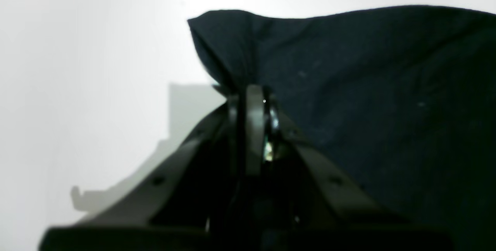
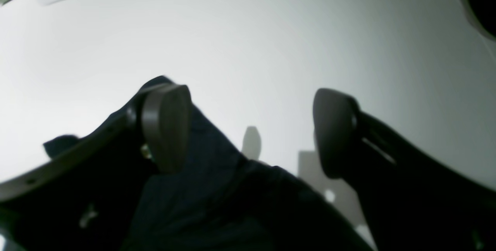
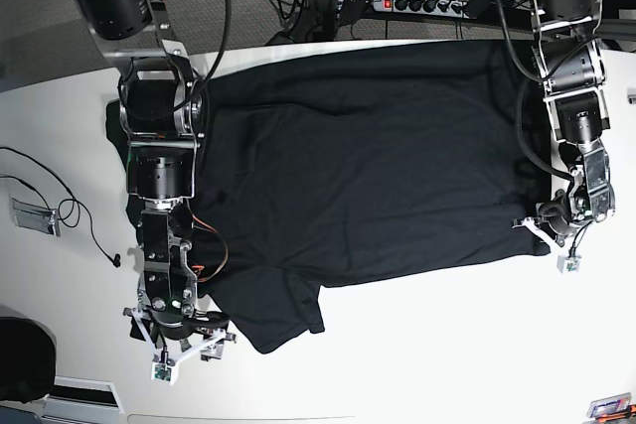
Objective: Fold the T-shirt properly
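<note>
We find the T-shirt [image 3: 368,156] spread unfolded, left gripper [image 1: 254,100] clamped on its edge, right gripper [image 2: 250,127] wide, holding nothing; all folds remain.

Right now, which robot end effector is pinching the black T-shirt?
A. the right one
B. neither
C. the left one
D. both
C: the left end effector is shut on a bunched corner of the T-shirt, while the right end effector stands wide open with cloth only lying beneath it.
</note>
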Controlling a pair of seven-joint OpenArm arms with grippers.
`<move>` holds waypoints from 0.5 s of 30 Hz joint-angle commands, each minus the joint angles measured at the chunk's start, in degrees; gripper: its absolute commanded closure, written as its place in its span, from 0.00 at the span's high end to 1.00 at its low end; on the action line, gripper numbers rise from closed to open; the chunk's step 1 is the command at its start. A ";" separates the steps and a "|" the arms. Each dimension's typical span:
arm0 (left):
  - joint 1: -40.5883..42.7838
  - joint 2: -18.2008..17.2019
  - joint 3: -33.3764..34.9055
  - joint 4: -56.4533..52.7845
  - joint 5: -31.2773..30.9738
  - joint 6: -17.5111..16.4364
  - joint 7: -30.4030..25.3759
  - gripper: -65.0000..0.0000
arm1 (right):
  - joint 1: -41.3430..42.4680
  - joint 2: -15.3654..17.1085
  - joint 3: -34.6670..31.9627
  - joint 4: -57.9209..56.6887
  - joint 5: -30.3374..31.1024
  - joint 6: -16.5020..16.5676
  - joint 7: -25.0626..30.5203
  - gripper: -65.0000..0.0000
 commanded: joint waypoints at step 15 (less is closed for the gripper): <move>-1.64 -1.11 -0.35 1.10 -0.42 -0.07 -0.90 0.00 | -3.92 -0.09 2.69 4.37 -17.52 -10.93 4.88 0.72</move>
